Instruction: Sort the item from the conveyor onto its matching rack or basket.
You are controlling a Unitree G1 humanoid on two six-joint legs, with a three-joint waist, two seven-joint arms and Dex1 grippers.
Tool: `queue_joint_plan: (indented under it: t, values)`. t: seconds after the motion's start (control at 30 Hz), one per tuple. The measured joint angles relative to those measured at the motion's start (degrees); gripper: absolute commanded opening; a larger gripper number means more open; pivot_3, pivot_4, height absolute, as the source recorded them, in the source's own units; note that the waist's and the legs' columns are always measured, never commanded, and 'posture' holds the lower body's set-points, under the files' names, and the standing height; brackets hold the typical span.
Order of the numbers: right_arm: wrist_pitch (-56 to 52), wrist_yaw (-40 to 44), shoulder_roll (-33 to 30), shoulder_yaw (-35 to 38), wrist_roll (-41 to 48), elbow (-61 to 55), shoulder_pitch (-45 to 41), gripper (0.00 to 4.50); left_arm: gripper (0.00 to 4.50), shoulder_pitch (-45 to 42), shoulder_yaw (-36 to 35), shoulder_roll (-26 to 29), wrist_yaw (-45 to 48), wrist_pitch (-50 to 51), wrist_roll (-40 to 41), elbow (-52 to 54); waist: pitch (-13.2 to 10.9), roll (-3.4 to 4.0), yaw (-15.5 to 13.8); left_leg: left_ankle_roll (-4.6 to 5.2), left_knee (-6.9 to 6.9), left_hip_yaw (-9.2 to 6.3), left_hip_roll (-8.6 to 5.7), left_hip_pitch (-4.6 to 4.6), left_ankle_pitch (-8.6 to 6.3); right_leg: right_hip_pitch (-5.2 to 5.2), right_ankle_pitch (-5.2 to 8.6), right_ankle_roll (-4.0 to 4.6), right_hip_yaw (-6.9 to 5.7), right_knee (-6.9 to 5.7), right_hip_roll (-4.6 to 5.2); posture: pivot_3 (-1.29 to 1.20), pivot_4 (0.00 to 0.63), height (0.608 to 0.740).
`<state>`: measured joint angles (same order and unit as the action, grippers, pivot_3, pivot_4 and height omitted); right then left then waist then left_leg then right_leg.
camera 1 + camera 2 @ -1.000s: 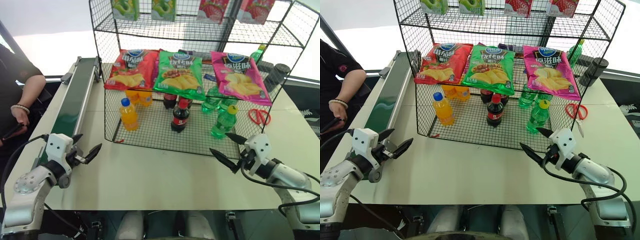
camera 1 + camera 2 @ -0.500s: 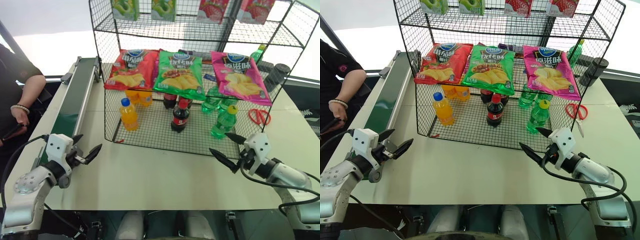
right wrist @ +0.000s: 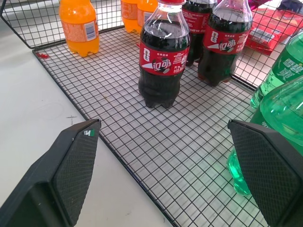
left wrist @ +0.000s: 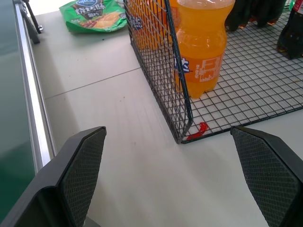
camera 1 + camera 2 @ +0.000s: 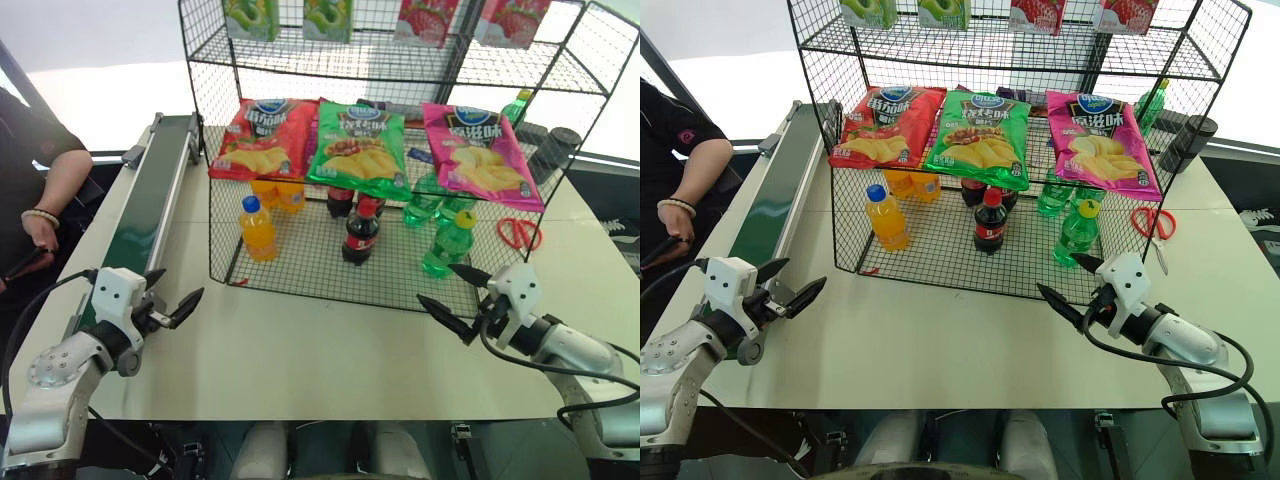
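Note:
A small clear-green bottle with a yellow cap (image 5: 449,244) stands upright on the wire floor of the black rack (image 5: 300,268), at its front right beside other green bottles (image 5: 424,204). My right gripper (image 5: 436,284) hovers open just in front of the rack's front edge, a little short of that bottle, with nothing between its fingers. In the right wrist view a green bottle (image 3: 279,109) shows past one finger (image 3: 267,170). The conveyor (image 5: 150,200) runs along the table's left side. My left gripper (image 5: 178,285) is open and empty beside the conveyor's near end.
An orange-drink bottle (image 5: 256,229) and cola bottles (image 5: 360,232) stand on the rack floor. Three crisp bags (image 5: 358,145) hang on the tier above. Red scissors (image 5: 518,232) lie to the right of the rack. A person's arm (image 5: 45,190) is beside the conveyor.

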<state>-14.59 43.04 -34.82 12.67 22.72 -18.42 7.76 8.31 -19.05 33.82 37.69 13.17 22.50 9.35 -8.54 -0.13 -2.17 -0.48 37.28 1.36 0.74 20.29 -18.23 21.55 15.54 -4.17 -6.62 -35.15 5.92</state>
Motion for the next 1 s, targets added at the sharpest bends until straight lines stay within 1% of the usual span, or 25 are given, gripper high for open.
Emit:
queue_joint_plan:
  t: [0.7, 1.0]
  values:
    - [-0.1, -1.1, 0.0, 0.0, 0.0, -1.1, 0.0, 4.47, 4.5, -1.4, 0.0, 0.0, 0.7, -0.1, 0.0, -1.3, 0.0, 0.0, 0.0, 0.0, 0.0, 0.0, 0.0, 0.01, 0.0, 0.01, 0.0, 0.0, 0.0, 0.0, 0.0, 0.0, 0.15, 0.729]
    - [1.3, -0.8, 0.0, -0.1, -0.1, 0.2, -1.2, 4.47, 4.5, -2.3, 0.0, 0.0, 0.6, -0.2, -0.6, -2.0, 0.0, 0.0, 0.0, 0.0, -0.01, 0.0, 0.0, 0.01, 0.0, 0.02, 0.0, 0.0, 0.0, 0.0, -0.02, 0.0, 0.15, 0.729]
